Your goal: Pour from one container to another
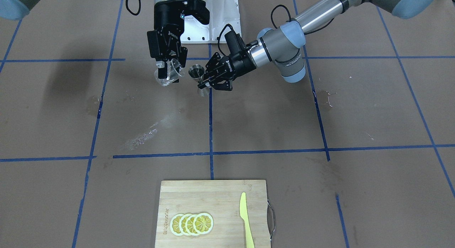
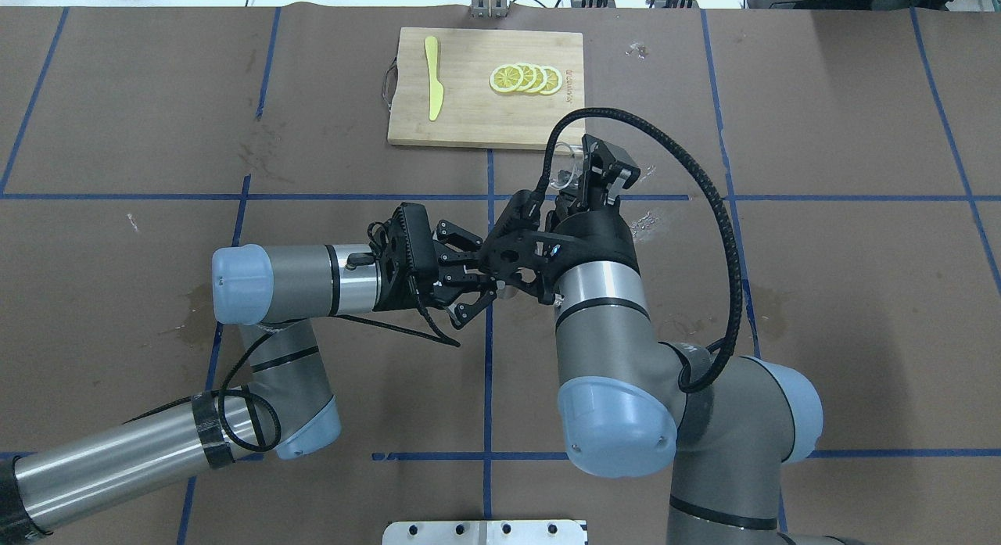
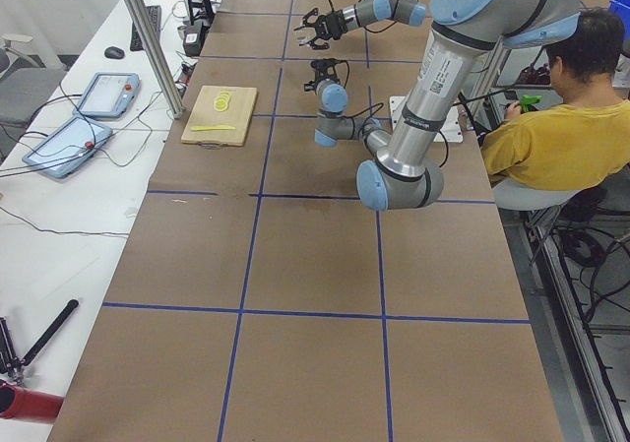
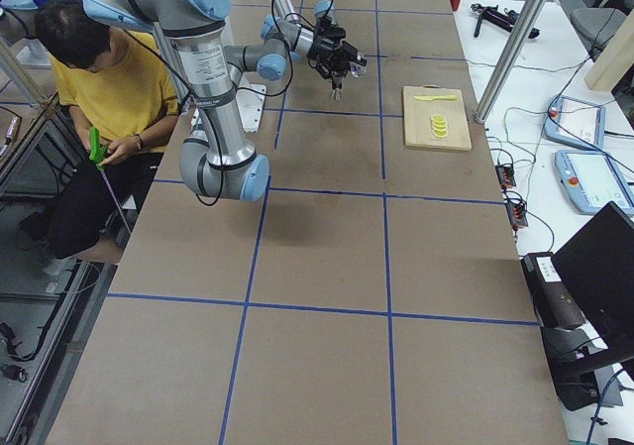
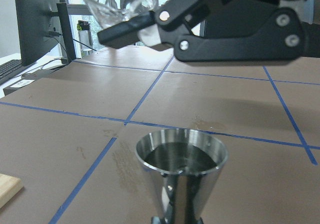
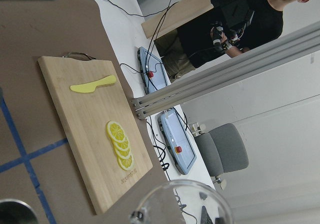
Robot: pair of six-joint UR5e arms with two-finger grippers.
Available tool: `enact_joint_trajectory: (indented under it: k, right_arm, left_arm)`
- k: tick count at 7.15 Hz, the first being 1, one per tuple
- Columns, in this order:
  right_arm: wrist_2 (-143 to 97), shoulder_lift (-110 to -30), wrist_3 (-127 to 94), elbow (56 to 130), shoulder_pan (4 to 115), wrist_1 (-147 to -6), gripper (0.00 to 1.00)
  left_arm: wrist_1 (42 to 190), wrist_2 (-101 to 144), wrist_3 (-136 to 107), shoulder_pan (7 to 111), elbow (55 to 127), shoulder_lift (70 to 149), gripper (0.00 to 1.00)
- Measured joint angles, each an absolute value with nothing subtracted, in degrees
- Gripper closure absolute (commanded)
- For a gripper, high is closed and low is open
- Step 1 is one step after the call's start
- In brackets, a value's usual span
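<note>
While its fingers pinch the narrow waist of the steel jigger (image 1: 196,71), the left gripper (image 1: 205,82) reaches in almost level from the side and holds the hourglass-shaped vessel upright, mouth up; the left wrist view looks down on its upper cone, shiny and dark inside, and whether liquid lies there cannot be told; whether its foot touches the table (image 1: 320,191) cannot be told either; just beside it, without touching, the right gripper (image 1: 169,70) points almost level toward the cutting board with its jaws closed on the wall of the glass cup (image 1: 170,77), which is tilted; from the left wrist camera the cup appears above the jigger's mouth and off to one side, the black fingers (image 5: 150,24) across its lower wall; the right wrist camera catches only the cup's thin rim at the bottom of its view; both vessels sit near the robot's base, close to a blue tape line (image 1: 210,134) that runs down the brown table; pale wet marks (image 1: 142,136) show on the paper between the grippers and the far edge; at that edge lies a wooden cutting board (image 1: 213,201) with four overlapping lemon slices (image 1: 192,223) and a yellow knife (image 1: 245,219) well apart from them; a person in a yellow shirt (image 3: 566,127) sits behind the robot
</note>
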State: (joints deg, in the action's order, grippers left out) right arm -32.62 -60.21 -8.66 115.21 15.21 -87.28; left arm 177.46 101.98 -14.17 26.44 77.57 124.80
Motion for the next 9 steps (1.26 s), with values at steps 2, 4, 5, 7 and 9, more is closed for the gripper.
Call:
enact_joint_trajectory:
  k: [2, 4, 5, 7, 9]
  right_arm:
    - [-33.1, -60.6, -9.0, 115.1, 17.4, -86.9, 1.0]
    - [-33.2, -61.1, -9.0, 115.1, 18.2, -86.8, 1.0]
    - [-33.2, -61.2, -9.0, 115.1, 18.2, -86.8, 1.0]
    - [-33.2, -61.6, -9.0, 115.1, 18.3, -86.8, 1.0]
    - [-33.2, -61.9, -9.0, 115.1, 18.3, -86.8, 1.0]
  left_arm:
    - [177.7, 102.0, -14.5, 26.9, 78.4, 124.4, 1.0]
    - [177.8, 102.0, -15.5, 28.6, 81.9, 121.3, 1.0]
    - [177.8, 102.0, -16.3, 29.5, 84.2, 118.8, 1.0]
    - [178.0, 102.0, -17.9, 31.5, 87.9, 114.3, 1.0]
    - [179.7, 102.0, -19.6, 33.9, 91.0, 108.4, 1.0]
